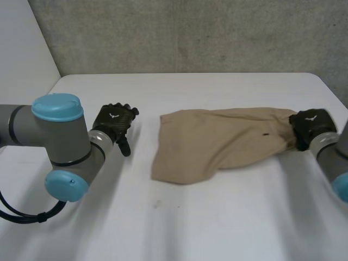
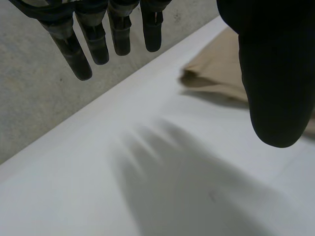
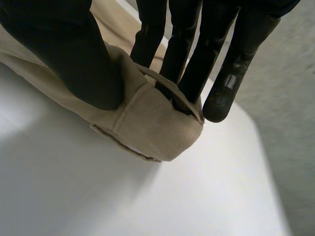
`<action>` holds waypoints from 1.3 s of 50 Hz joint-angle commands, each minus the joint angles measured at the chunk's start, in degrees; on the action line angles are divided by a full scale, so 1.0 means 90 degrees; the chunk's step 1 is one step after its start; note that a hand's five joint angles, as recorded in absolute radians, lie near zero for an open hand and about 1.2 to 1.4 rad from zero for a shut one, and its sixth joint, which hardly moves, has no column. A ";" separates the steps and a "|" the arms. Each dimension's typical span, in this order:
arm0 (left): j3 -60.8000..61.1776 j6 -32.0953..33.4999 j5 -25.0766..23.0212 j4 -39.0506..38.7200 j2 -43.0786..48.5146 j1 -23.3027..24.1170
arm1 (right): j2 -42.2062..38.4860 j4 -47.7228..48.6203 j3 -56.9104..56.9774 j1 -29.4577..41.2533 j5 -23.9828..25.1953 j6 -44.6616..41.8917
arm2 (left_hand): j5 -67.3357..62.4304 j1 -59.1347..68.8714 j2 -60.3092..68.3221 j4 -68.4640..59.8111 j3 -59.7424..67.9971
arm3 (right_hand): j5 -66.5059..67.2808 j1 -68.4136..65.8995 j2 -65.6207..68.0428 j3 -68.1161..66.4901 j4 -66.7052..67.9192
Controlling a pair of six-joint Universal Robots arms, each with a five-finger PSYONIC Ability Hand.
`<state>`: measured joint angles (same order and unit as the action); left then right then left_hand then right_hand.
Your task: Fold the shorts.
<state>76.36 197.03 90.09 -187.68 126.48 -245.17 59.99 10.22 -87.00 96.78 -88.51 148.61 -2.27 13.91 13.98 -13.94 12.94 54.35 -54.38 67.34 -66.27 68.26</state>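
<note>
- The shorts [image 1: 217, 144] lie rumpled on the worktop [image 1: 217, 223], right of centre; I'd pull them flat before folding.
- The right robot hand [image 1: 311, 126] pinches their right end between thumb and fingers; I'd want a firm hold.
- The left robot hand [image 1: 113, 124] hangs empty with straight fingers, apart from their left edge; I'd take that edge next.
- I can't tell waistband from hem, and the under-layers are hidden.

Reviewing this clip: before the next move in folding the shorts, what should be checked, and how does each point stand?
1. Right hand pinches the end of the shorts: ok.
2. Left hand on the shorts: not ok; it is open, beside them and apart.
3. Shorts spread flat: not ok; bunched toward the right hand.
4. Shorts wholly on the table: ok.
5. Fold already made: cannot tell.
</note>
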 commanded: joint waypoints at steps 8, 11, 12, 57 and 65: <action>0.0188 -0.0027 -0.0001 -0.0026 -0.0732 0.0034 | 0.0171 -0.0608 0.1346 0.1188 0.0195 -0.2567 | -0.0090 -0.0093 -0.0101 0.0097 0.0015 | 0.1739 -0.2847 0.1407 -0.1526 0.1305; 0.0139 -0.0046 0.0009 -0.0036 -0.0781 0.0064 | -0.0014 -0.0520 0.1474 0.1892 0.0517 -0.2440 | -0.0034 -0.0149 -0.0156 0.0152 -0.0040 | 0.1739 -0.2847 0.1407 -0.1526 0.1305; 0.0119 -0.0104 0.0009 -0.0045 -0.0849 0.0083 | -0.0044 -0.0510 0.1474 0.2057 0.0634 -0.2411 | 0.0040 -0.0223 -0.0231 0.0227 -0.0115 | 0.1739 -0.2847 0.1407 -0.1526 0.1305; -0.4012 -0.0837 0.0468 0.2063 0.2304 0.1626 | -0.2073 -0.2794 0.3866 0.1405 0.1935 0.3166 | 0.0116 -0.0299 -0.0306 0.0302 -0.0190 | -0.6039 0.4931 -0.6371 0.6252 -0.6473; -0.3856 -0.0798 0.0478 0.2855 0.2480 0.1636 | -0.2339 -0.3157 0.3740 0.1317 0.1302 0.1889 | 0.0116 -0.0299 -0.0306 0.0302 -0.0190 | -0.6039 0.4931 -0.6371 0.6252 -0.6473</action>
<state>40.36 189.72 94.47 -166.02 148.43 -230.55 39.93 -16.45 -52.04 109.09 -72.28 174.10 -2.11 13.13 12.79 -12.66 12.80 4.06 -11.47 12.81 -12.21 13.98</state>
